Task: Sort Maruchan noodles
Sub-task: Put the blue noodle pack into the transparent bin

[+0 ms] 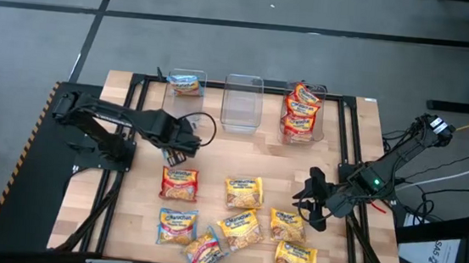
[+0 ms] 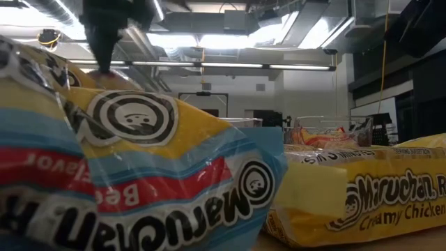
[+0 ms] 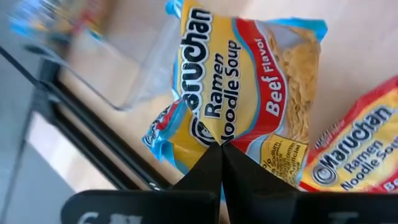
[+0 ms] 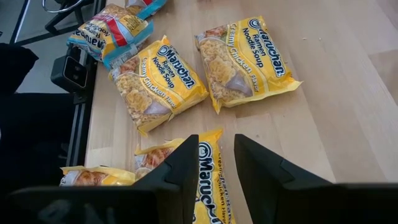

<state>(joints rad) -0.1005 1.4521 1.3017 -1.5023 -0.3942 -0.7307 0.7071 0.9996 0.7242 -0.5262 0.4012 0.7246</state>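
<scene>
Between left gripper (image 3: 221, 149) jaws: beef packet (image 3: 249, 93) clamped | lift clear, carry steadily to leftmost clear bin | right gripper (image 4: 216, 163) jaws apart, waiting

Two dark, matte-black jointed arms, each built of slim angular links. The left arm (image 1: 125, 122) carries a thin black cable looping beside its wrist. The right arm (image 1: 398, 159) shows a small green light near its wrist. Each gripper ends in flat, wedge-shaped black fingers (image 4: 180, 171) with plain, unmarked faces.
</scene>
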